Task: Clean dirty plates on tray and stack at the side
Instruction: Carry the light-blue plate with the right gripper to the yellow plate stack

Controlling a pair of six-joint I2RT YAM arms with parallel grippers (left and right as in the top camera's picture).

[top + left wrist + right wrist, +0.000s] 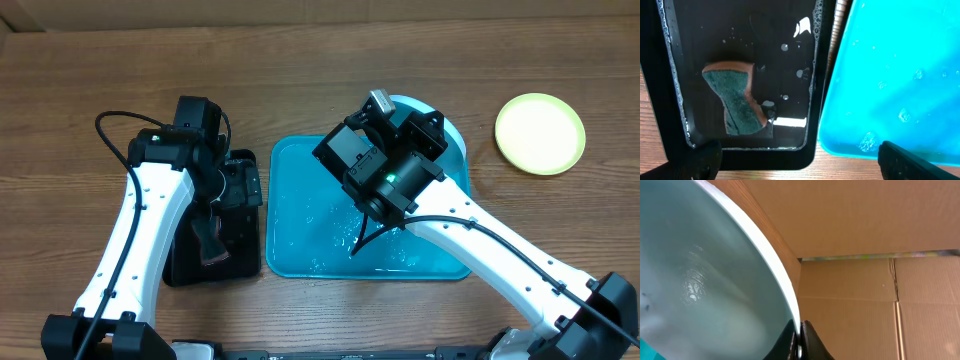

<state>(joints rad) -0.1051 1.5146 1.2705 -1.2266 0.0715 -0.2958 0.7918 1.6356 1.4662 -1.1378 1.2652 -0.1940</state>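
Blue plate (700, 280) hangs tilted over tray (300, 220), rim pinched in right claw (799, 336); left claw (800, 159) wide.

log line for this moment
left hand open above sponge | right hand shut on light blue plate | yellow-green plate on table

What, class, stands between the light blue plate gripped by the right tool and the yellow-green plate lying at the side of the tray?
Nothing visible. The right tool pinches the light blue plate at the far right corner of the tray; only bare table separates it from the yellow-green plate.
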